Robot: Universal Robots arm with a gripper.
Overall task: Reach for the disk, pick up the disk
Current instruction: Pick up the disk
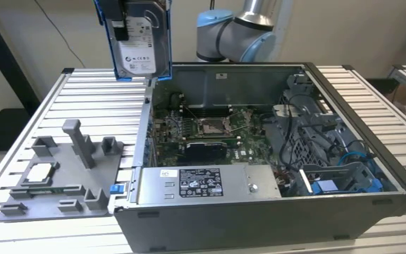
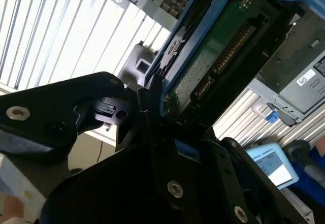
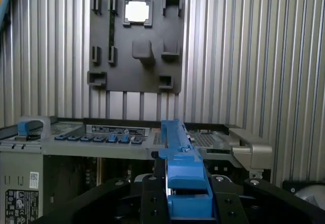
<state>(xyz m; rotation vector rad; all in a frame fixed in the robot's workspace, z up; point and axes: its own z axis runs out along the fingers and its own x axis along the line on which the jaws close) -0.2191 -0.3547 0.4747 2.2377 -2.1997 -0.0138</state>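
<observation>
The disk (image 1: 143,45) hangs upright in the air above the slatted table, over the open case's rear corner on the exterior view's left. Its silver face with the white label faces the camera and its blue frame runs along the edges. My gripper (image 1: 122,20) is shut on its upper part, with a black finger lying over the label side. In the second wrist view the disk's green circuit-board underside (image 2: 218,46) rises out of the gripper (image 2: 161,116). In the first wrist view the disk's blue frame edge (image 3: 179,155) sits clamped in the gripper (image 3: 185,196).
The open computer case (image 1: 210,222) takes up the middle of the slatted table (image 1: 90,100), with motherboard, power supply (image 1: 196,182) and blue bay parts (image 1: 330,186) inside. A grey fixture plate (image 1: 62,185) holding a small square chip (image 1: 39,172) lies on the exterior view's left. The arm's base (image 1: 234,34) stands behind the case.
</observation>
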